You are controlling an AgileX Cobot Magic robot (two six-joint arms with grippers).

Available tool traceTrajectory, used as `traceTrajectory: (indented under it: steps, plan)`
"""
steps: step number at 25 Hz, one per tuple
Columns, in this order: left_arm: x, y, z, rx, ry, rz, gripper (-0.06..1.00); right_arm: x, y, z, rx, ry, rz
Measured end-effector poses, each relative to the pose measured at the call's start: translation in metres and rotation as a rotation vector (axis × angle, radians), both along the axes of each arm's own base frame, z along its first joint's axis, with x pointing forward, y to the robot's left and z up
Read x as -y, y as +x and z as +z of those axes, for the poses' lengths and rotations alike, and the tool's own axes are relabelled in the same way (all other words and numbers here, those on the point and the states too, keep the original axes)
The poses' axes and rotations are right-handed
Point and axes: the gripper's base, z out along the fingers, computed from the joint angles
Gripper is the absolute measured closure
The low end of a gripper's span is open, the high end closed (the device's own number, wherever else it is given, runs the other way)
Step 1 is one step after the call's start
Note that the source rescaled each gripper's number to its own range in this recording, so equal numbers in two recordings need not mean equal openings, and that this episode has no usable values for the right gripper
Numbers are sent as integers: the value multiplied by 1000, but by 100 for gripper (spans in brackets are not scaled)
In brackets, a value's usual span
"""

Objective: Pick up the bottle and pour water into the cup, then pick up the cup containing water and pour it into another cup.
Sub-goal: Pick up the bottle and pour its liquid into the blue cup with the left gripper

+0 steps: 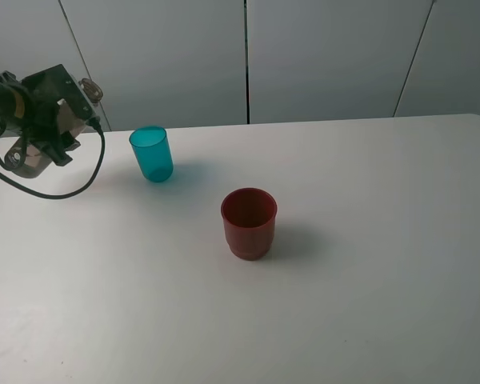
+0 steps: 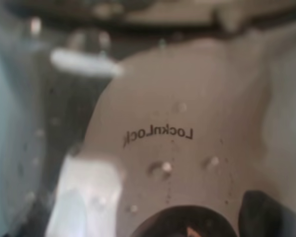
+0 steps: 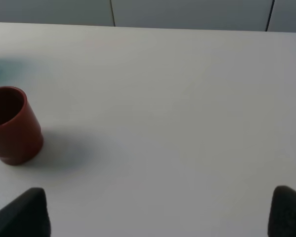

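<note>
On table (image 1: 368, 304), translucent tumbler (image 1: 152, 156), opaque red cup (image 1: 249, 224)

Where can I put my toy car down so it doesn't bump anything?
The table right of the red cup is all bare, and so is the wide front strip nearer than it. Between the red cup and the teal cup there is a smaller gap. The far left is crowded: the left gripper holds the bottle there, its cable drooping.

Left arm (image 1: 4, 100): black wrist housing, tan band, clear bottle in the gripper, brownish bottle mouth. Thin black cable (image 1: 102, 152) in slack loop. Right claw (image 3: 158, 216): two matte black rounded fingertips (image 3: 23, 213).
</note>
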Motion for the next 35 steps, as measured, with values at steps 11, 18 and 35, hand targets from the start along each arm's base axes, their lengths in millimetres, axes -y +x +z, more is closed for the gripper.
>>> traceTrajectory:
  steps: [11,18,35]
  plan:
    - [9,5,4,63,170,-273,70,0,0,0,0,0,0]
    - [9,16,0,63,207,-305,70,0,0,0,0,0,0]
    - [18,30,-3,68,410,-484,70,0,0,0,0,0,0]
